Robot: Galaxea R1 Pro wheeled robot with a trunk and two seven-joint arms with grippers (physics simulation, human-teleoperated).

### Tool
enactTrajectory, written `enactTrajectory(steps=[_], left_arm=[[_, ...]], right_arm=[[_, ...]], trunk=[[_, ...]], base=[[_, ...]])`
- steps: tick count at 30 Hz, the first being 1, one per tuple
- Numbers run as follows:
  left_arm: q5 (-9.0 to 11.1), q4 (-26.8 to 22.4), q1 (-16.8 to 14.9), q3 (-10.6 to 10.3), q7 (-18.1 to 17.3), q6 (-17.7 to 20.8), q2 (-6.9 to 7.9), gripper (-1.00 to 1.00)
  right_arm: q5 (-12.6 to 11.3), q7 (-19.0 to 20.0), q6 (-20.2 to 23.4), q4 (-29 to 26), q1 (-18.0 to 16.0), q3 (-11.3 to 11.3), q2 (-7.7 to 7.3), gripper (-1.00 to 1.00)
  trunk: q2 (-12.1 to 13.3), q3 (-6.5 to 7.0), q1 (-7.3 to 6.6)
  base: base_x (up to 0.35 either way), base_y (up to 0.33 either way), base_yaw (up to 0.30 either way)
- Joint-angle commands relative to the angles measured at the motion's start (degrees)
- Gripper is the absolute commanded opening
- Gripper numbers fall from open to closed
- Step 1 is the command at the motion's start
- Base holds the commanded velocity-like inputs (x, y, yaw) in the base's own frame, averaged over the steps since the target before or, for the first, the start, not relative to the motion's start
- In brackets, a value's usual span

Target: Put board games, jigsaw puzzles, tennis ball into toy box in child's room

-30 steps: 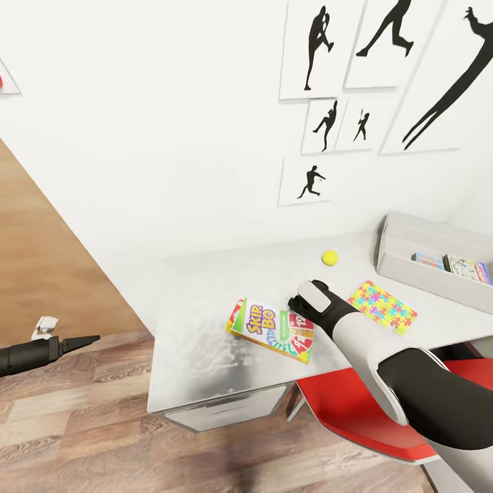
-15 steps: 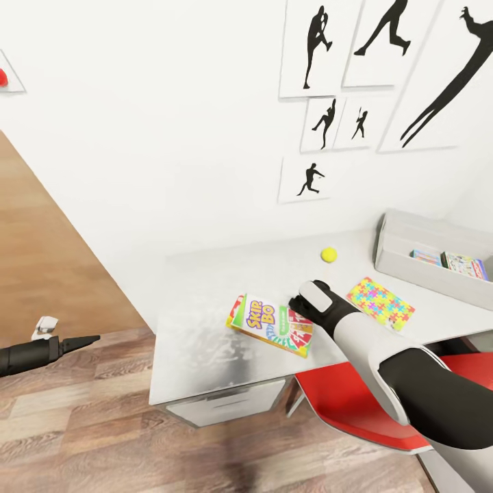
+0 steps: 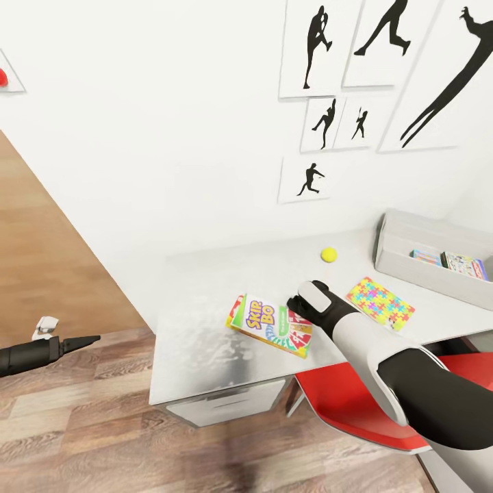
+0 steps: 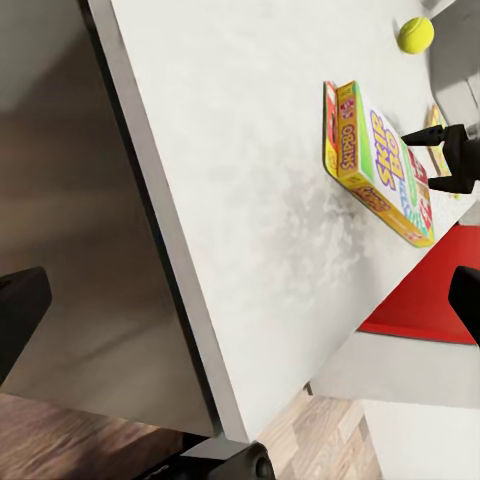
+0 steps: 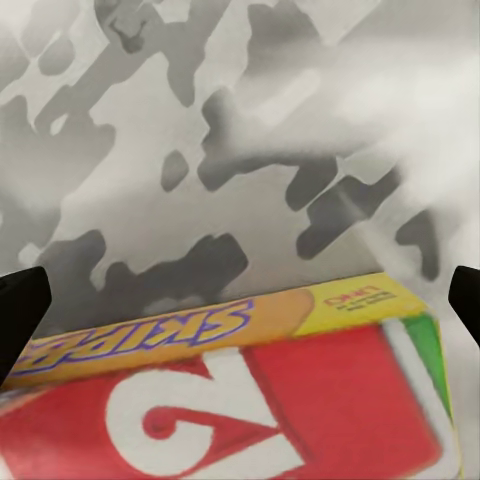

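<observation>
The green-yellow-red Skip-Bo board game point(image 3: 269, 324) lies flat near the front of the pale table point(image 3: 198, 294). My right gripper point(image 3: 296, 306) hovers open over the box's right end. In the right wrist view its fingers point(image 5: 20, 312) straddle the box's yellow edge point(image 5: 240, 330). The tennis ball point(image 3: 329, 255) rests behind it. A jigsaw puzzle point(image 3: 381, 303) lies to its right. The grey toy box point(image 3: 418, 277) at the right holds a blue board game point(image 3: 428, 259) and a white-green one point(image 3: 467, 266). My left gripper point(image 3: 89, 339) hangs open off the table's left.
A red chair point(image 3: 342, 404) is tucked under the table's front right, beneath my right arm. White drawers point(image 3: 226, 404) sit under the table's front edge. A wall with black silhouette pictures point(image 3: 322, 123) runs behind the table. Wooden floor point(image 3: 82, 424) spreads to the left.
The camera shifted slightly, so the whole picture moved a little up and left. My right gripper stays over the Skip-Bo box's right end; the left arm is unmoved.
</observation>
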Motion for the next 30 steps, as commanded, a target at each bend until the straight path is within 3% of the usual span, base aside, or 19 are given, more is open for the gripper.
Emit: enactTrajectory(steps=[1, 30], left_arm=[[0.0, 0.0, 0.0, 0.0, -0.2, 0.6, 0.01, 1.0], [0.0, 0.0, 0.0, 0.0, -0.1, 0.6, 0.01, 1.0]], right_arm=[[-0.2, -0.3, 0.4, -0.1, -0.1, 0.4, -0.03, 1.0], [-0.2, -0.3, 0.5, -0.1, 1.1, 0.0, -0.33, 1.0]], trunk=[[-0.1, -0.1, 0.03], [-0.1, -0.1, 0.03]], base=[[0.0, 0.0, 0.0], [-0.025, 0.014, 0.0]])
